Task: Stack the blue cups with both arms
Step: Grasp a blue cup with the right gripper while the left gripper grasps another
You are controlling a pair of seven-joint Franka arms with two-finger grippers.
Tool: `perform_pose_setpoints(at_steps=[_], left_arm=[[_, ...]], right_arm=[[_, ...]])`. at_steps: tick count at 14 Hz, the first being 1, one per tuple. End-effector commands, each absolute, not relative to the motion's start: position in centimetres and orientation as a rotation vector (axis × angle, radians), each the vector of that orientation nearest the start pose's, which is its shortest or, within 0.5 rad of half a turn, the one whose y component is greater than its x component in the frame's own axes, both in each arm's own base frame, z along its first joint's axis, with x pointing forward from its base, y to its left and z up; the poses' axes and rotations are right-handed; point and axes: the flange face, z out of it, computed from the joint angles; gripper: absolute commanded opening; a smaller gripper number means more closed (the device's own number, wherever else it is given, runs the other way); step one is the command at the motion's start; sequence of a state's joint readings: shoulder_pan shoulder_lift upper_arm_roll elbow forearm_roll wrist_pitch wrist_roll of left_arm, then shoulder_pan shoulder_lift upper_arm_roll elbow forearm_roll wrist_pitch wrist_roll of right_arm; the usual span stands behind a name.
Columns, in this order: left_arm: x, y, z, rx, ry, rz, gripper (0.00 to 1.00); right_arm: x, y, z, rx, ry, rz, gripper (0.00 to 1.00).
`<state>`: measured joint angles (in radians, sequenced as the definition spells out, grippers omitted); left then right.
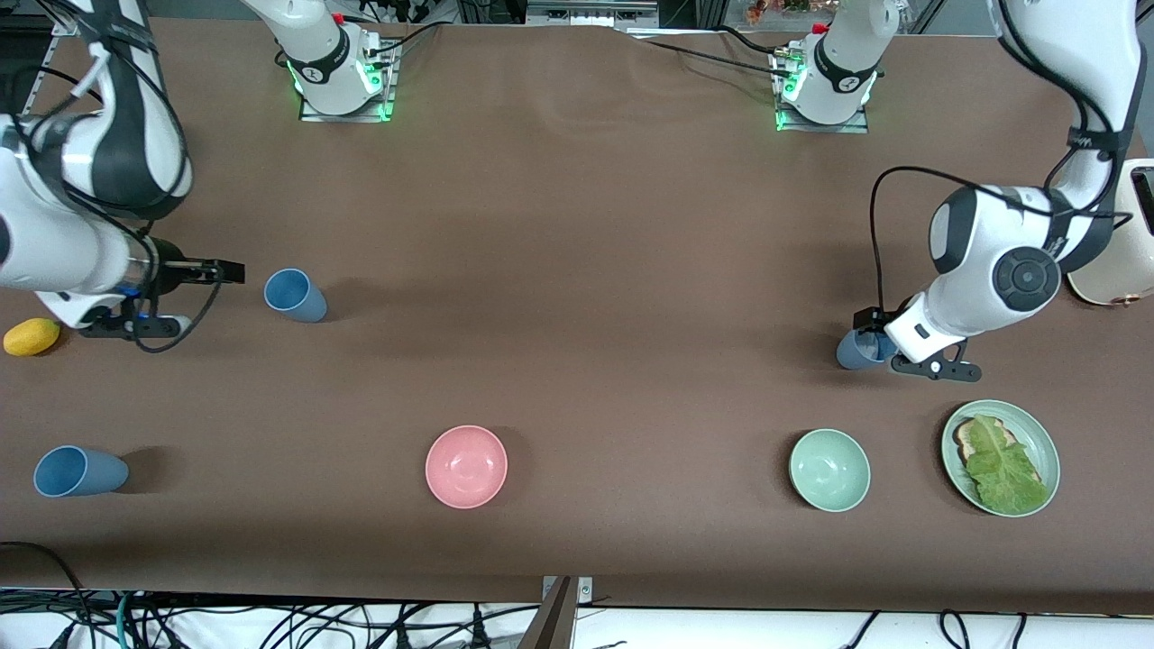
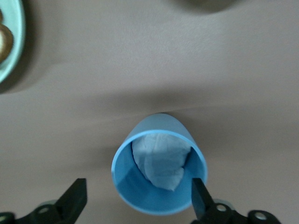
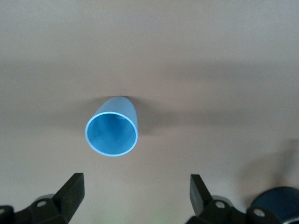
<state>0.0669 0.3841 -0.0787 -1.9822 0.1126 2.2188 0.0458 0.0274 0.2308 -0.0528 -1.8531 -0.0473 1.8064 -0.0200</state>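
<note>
Table: plain brown, no pattern.
Cup by the right gripper: matte blue, same blue inside.
Cup at the near edge, right arm's end: matte blue.
Cup at the left gripper: greyer blue outside; whitish patch inside.
Bowl, near edge, middle: pink.
Bowl, near edge, toward the left arm's end: pale green.
Plate: pale green; carries a green leaf on browned toast.
Fruit at the right arm's end: yellow.
Arms: glossy white, black bands; black grippers.
Bases: green lights.
</note>
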Motion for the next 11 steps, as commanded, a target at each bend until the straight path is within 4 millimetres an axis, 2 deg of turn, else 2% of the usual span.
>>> perform_pose_setpoints(at_steps=[1,2,3,4,7,9,10,11], left_arm=[[59.9,0.1,24.6,-3.059,0.237,0.207,0.53],[59.9,0.3,24.4,-3.059,0.242,0.212,0.25],[59.9,0.3,24.4,-3.058,0.254,0.213,0.03],[59.9,0.3,24.4,-3.059,0.254,0.215,0.0],[60.4,0.2,24.6,-3.059,0.281,0.214,0.0],[61.1,-0.1,25.5,-3.066,0.278,0.197,0.0],[62.1,-1.1,26.9,-3.069,0.287,0.178,0.0],[63.0,-3.1,28.4,-3.077,0.308,0.173,0.0]], right_arm=[[56.6,-1.9,36.7,-3.178,-0.06,0.373,1.0],[56.3,-1.8,35.4,-3.181,-0.064,0.344,1.0],[55.8,-1.8,33.9,-3.183,-0.069,0.312,1.0],[55.4,-2.0,32.9,-3.187,-0.069,0.28,1.0],[54.0,-2.0,29.6,-3.186,-0.075,0.253,1.0],[53.3,-2.0,28.3,-3.184,-0.079,0.277,1.0],[53.1,-2.0,27.9,-3.182,-0.089,0.29,1.0],[53.1,-2.0,27.8,-3.182,-0.101,0.288,1.0]])
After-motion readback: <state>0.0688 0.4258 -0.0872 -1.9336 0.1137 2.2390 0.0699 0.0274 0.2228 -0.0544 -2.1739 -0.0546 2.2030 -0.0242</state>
